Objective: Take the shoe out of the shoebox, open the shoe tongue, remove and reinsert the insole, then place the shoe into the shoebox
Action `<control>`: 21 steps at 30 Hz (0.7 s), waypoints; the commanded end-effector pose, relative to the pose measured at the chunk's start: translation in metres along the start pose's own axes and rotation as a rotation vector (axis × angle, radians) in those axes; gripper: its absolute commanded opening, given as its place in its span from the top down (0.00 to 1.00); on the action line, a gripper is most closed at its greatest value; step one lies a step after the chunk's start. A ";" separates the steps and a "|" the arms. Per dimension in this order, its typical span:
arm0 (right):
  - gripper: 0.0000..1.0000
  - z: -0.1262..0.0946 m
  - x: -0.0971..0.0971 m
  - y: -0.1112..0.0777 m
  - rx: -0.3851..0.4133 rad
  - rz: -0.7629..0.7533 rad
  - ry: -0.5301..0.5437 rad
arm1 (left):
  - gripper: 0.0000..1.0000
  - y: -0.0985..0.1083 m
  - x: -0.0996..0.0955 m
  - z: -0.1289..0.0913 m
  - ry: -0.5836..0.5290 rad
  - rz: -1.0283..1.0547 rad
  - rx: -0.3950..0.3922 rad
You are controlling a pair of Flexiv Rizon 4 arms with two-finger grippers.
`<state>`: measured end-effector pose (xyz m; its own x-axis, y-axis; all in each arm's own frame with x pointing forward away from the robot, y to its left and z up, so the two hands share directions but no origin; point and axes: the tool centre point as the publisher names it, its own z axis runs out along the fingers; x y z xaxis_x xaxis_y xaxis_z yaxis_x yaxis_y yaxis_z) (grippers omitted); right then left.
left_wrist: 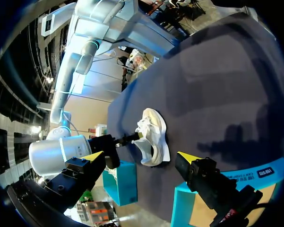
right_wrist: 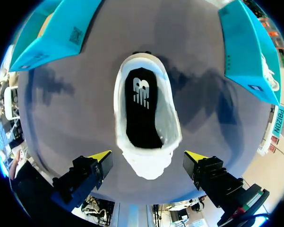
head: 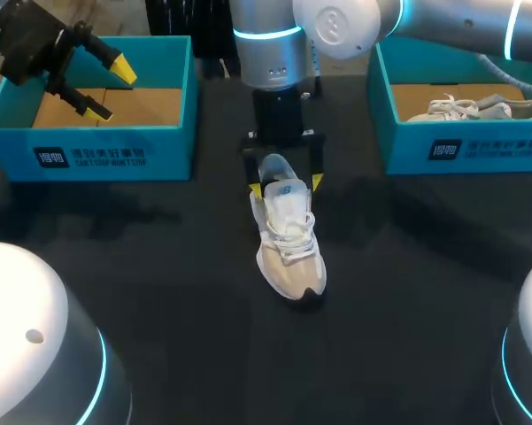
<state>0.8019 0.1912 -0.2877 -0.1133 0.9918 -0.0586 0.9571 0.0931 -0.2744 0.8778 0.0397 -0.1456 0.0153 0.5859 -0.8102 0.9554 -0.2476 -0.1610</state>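
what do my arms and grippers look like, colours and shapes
The right arm is made of smooth, rounded silver-grey segments with glowing cyan rings at the joints, and it ends in a black wrist. The left gripper and right gripper match: blocky black bodies, each with two black fingers capped by bright yellow wedge-shaped tips.

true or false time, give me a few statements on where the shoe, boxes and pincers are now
1. The shoe stands on the table. True.
2. The left pincer grips the shoe. False: it hangs open over the left shoebox.
3. The right shoebox is empty. False: a second shoe lies in it.
4. The right pincer straddles the shoe's tongue, open. True.
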 end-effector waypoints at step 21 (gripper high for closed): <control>0.95 0.002 0.013 -0.047 -0.057 0.017 0.016 | 0.00 0.000 0.000 -0.001 0.003 0.000 0.001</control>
<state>0.7570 0.2035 -0.2709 -0.0975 0.9932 -0.0633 0.9720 0.0814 -0.2203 0.8778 0.0397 -0.1456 0.0152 0.5860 -0.8102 0.9554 -0.2475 -0.1610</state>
